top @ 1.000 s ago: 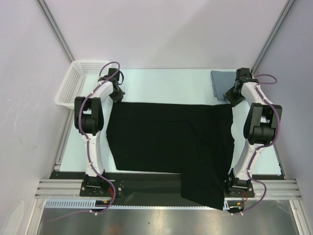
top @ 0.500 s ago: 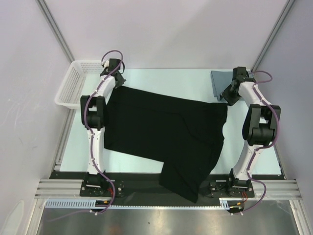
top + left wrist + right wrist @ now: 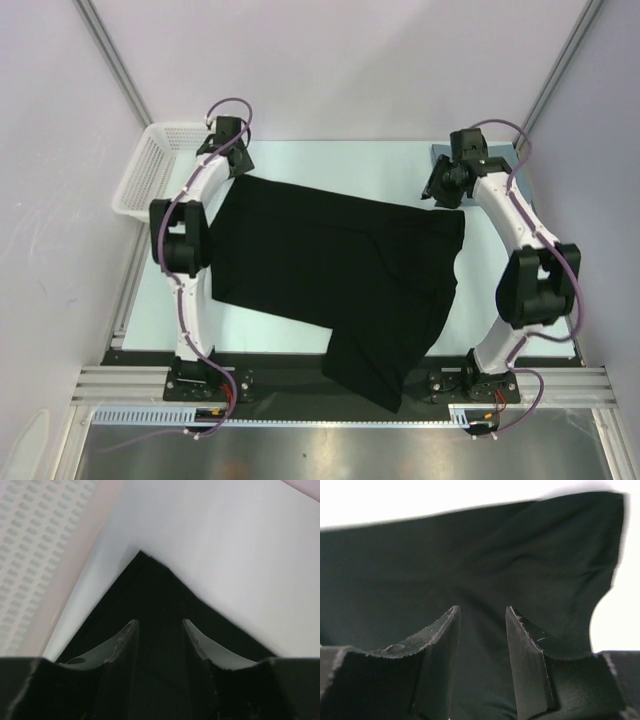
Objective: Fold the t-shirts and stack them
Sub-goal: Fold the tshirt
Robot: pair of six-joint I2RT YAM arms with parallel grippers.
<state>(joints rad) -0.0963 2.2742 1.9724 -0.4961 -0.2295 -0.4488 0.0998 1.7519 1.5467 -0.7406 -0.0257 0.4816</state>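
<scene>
The black t-shirt (image 3: 330, 260) lies spread and slanted across the table, its near right part hanging over the front edge. My left gripper (image 3: 234, 170) is open just above the shirt's far left corner (image 3: 145, 565), with cloth showing between the fingers (image 3: 125, 640). My right gripper (image 3: 443, 192) is open above the shirt's far right corner (image 3: 520, 545). The grey-blue t-shirt (image 3: 437, 153) lies folded at the back right, mostly hidden by my right arm. The starburst mark is out of view.
A white mesh basket (image 3: 150, 170) stands at the back left, beside my left arm; it also shows in the left wrist view (image 3: 30, 555). Bare table (image 3: 340, 165) lies behind the black shirt. Metal rails run along the front edge (image 3: 300, 385).
The black shirt was pulled toward the far left and now lies slanted. In the last half second it stayed put while my right gripper moved left along its far edge.
</scene>
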